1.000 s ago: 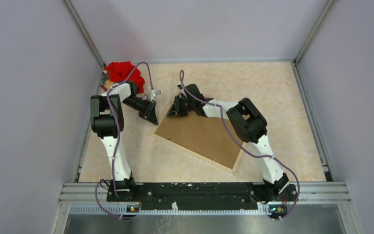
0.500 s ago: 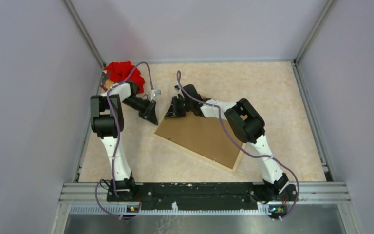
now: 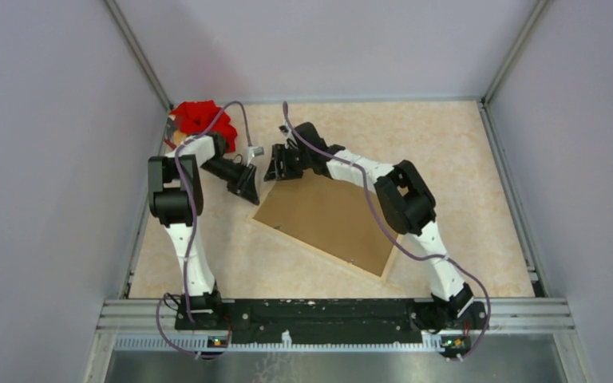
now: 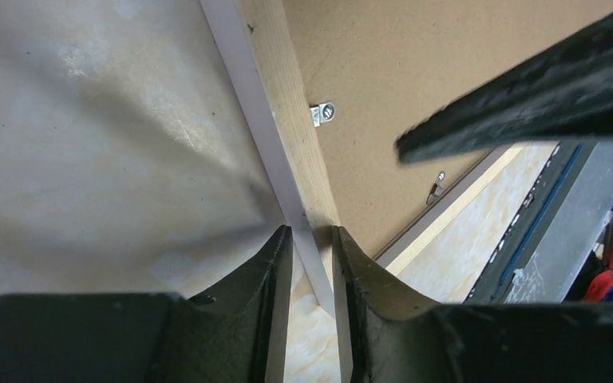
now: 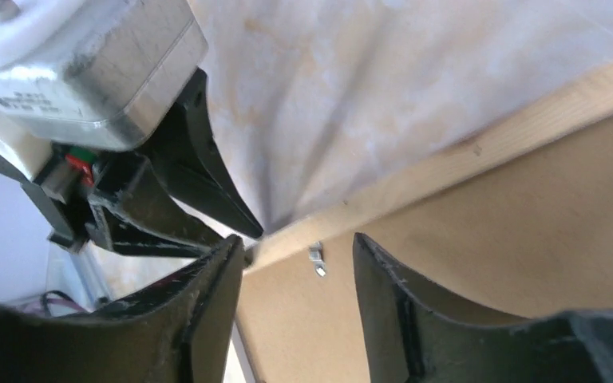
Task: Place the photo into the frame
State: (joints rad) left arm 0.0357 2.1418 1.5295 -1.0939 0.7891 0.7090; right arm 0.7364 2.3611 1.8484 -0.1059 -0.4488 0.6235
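The frame (image 4: 291, 144) lies face-down mid-table: thin pale-wood rails, white outer edge, matte brown backing board (image 3: 327, 215) under small metal tabs (image 4: 322, 114). The left gripper (image 3: 249, 185) pinches its 9 o'clock rail. The right gripper (image 3: 275, 163) hangs parted over the same rail. A red object (image 3: 195, 116) sits at the marbled table's (image 3: 447, 159) 10 o'clock corner.

Beige marbled tabletop (image 3: 455, 152), plain lilac walls (image 3: 327, 48)
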